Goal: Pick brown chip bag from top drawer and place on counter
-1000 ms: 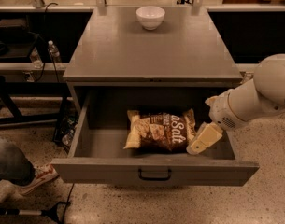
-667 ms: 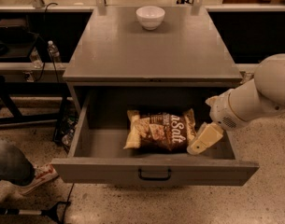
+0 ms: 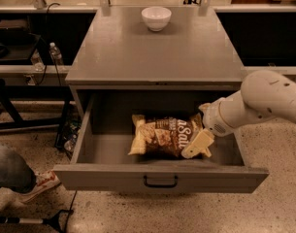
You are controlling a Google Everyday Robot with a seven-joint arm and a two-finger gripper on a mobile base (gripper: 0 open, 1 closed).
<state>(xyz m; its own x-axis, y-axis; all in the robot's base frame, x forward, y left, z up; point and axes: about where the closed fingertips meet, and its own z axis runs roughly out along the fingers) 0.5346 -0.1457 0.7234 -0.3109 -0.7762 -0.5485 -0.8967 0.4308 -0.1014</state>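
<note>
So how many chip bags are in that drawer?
1. The bag lies in the open drawer, right of centre; the claw is in the drawer at the bag's right end. The arm hides the right rear corner, so another could be there.

The brown chip bag (image 3: 164,136) lies flat on the floor of the top drawer (image 3: 108,154), right of the middle, its long side running left to right. Its middle is dark brown with white lettering and pictured chips; the left end is pale yellow. The drawer is pulled out toward the near side, a shallow grey box with a flat front panel and a small black handle (image 3: 160,181) at centre. The pincer (image 3: 198,144) sits at the bag's right end. Above and farther back, the grey counter (image 3: 157,57) lies flat and smooth.
</note>
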